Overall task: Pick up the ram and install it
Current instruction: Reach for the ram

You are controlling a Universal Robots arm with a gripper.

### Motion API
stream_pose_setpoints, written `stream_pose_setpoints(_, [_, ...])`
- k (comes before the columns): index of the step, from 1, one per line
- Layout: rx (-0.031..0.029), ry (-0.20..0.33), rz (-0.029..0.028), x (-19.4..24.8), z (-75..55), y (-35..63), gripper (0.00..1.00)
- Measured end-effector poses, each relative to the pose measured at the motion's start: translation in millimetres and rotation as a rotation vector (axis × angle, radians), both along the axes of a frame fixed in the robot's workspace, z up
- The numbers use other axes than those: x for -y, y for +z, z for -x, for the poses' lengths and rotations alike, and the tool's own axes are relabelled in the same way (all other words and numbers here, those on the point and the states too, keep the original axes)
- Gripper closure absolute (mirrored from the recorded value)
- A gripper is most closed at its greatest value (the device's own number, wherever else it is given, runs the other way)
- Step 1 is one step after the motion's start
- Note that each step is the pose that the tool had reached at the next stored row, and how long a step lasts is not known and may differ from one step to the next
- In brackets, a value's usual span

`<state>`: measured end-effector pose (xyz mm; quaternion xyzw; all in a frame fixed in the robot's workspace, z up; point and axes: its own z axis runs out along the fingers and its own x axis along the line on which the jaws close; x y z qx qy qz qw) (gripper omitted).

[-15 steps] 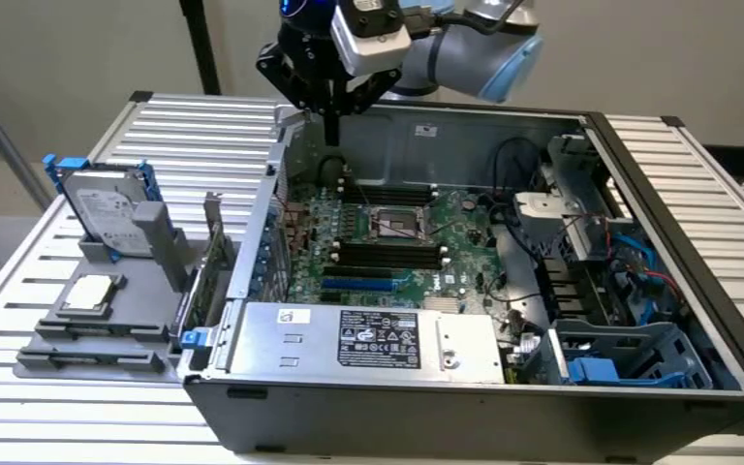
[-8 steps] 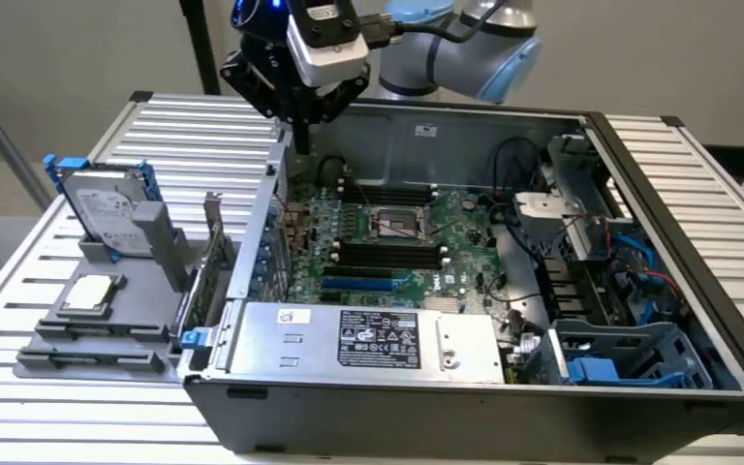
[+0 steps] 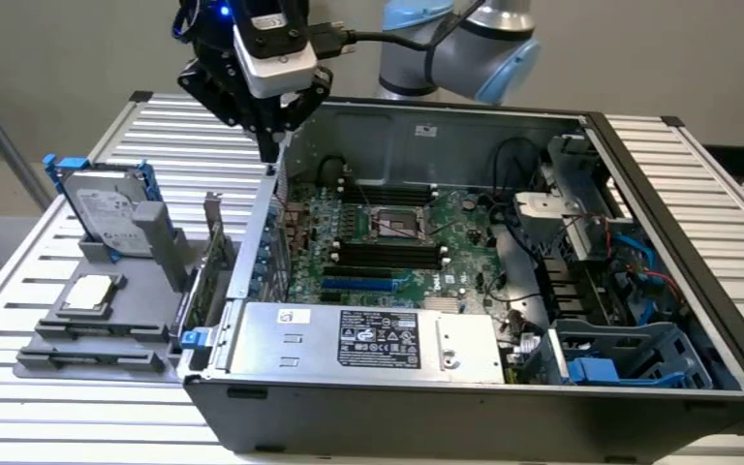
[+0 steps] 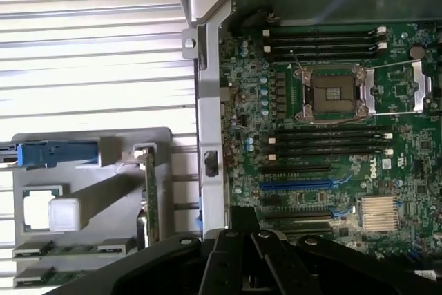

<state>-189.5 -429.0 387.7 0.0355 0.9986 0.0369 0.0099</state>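
The ram [image 4: 72,248] lies flat in a low holder of the gray fixture [image 4: 90,177], outside the computer case. An upright expansion card [image 4: 150,198] stands between it and the case wall [image 4: 210,101]. The gripper [image 3: 272,145] hangs over that wall's top edge, well apart from the stick. It is closed and empty. A descent from here would likely strike the wall or the card, and an off-centre grasp could tilt the thin board against the black memory slots [image 4: 324,139].
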Motion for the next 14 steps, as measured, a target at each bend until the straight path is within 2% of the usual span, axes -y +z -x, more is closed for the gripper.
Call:
stream_pose_setpoints(5, [0.0000, 0.000, 0.0003, 6.0, 21.0, -2.0, 0.89])
stream_pose_setpoints(14, [-0.0001, 0.000, 0.0030, 13.0, 58.0, -7.8, 0.89])
